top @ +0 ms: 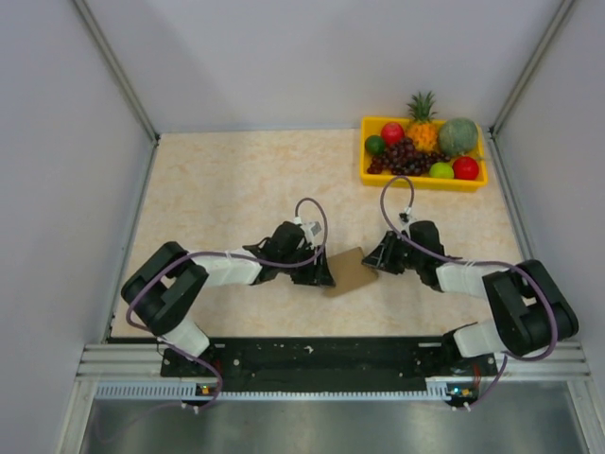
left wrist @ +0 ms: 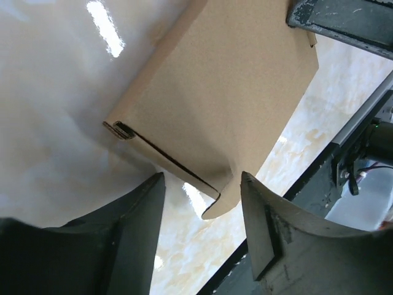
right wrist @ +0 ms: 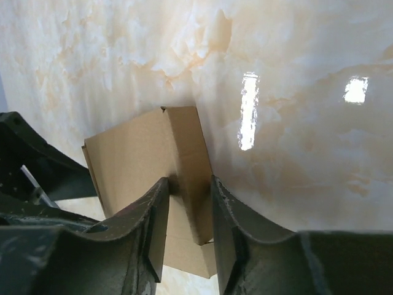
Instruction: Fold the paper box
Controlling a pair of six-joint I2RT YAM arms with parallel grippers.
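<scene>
1. Fingers (right wrist: 150, 236) of the right gripper (right wrist: 189, 180) press from both sides on a narrow folded panel of the paper box (right wrist: 138, 160). The cardboard fills the gap between them, so this gripper is clamped on the box.
2. Fingers (left wrist: 132, 233) of the left gripper (left wrist: 202, 177) stand apart around the box's near corner. The curled edge meets one finger and bare table shows between the cardboard and the other, so this gripper is open and grips nothing.
3. The paper box is plain brown matte cardboard, partly folded. It has one broad flat panel and a narrower panel turned along a crease beside it.
4. It lies on the marbled beige table (top: 236, 189), near the front middle. The two grippers meet it from opposite sides.
5. Only the left wrist view shows doubled layers as a dark seam along one edge, and the rounded flap at the corner. It also catches a dark part of the right gripper at the box's far end.
6. Only the right wrist view shows the crease and the pinched panel.
7. Only the top view shows the surroundings. A yellow fruit tray (top: 423, 183) sits at the far right corner, well apart from the box. It holds a pineapple (top: 423, 123), dark grapes (top: 406, 156), a melon (top: 458, 135) and small red and green fruit.
</scene>
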